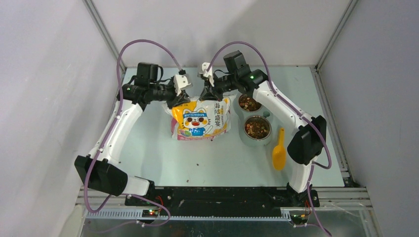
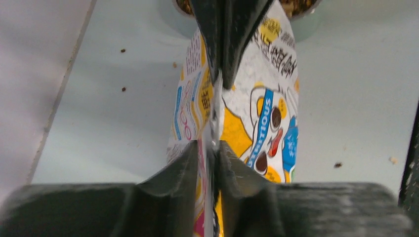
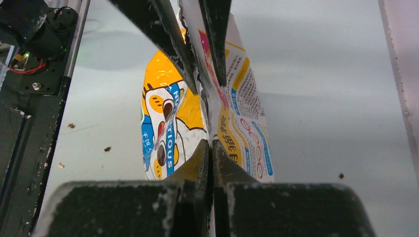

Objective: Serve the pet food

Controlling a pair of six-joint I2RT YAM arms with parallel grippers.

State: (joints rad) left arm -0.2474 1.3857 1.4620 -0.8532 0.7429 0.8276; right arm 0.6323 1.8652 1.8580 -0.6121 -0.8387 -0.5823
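Note:
The printed bag with a cartoon cat stands upright mid-table, held up by its top edge. My right gripper is shut tight on the bag's top seam. At the other end of the same seam is my left gripper, its jaws slightly apart with the seam between them. Pet food fills the nearer of two metal bowls. More pet food lies in the farther bowl. The bowls' rims show at the top of the left wrist view behind the bag.
A yellow scoop lies on the table right of the bowls, near the right arm. Stray kibble dots the table in front of the bag. White walls close in the back and both sides.

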